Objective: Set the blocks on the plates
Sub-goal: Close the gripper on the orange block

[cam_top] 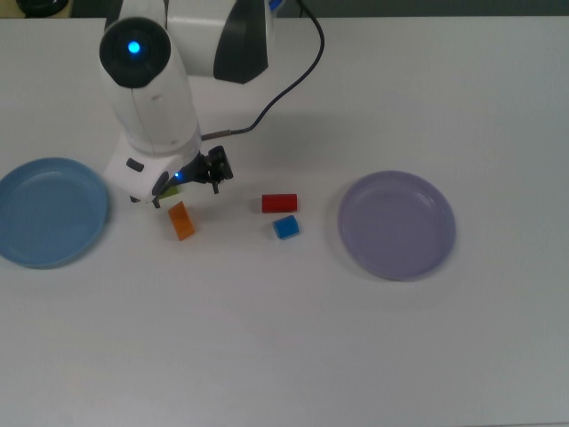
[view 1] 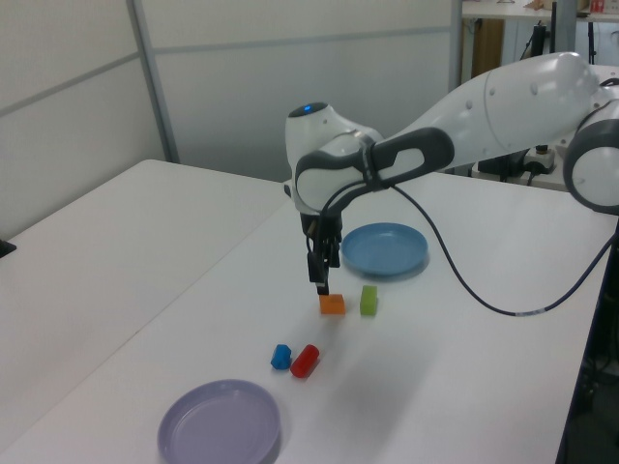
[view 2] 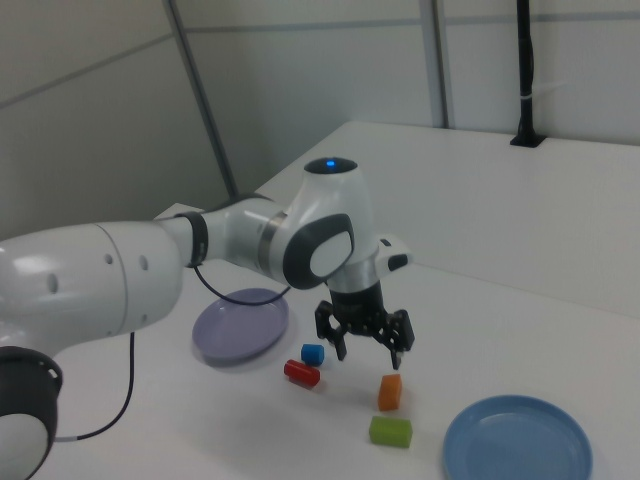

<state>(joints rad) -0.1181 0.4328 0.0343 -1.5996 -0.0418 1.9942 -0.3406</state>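
Jaws spread wide, the gripper [view 2: 366,343] hangs above the orange block, likely light, rigid, best pinched across its short sides.

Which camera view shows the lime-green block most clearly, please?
The right view shows it best: the lime-green block lies whole and uncovered, near the light blue plate. The left view also shows the block fully, but only its narrow end. In the top view the arm covers it almost completely, leaving only a sliver.
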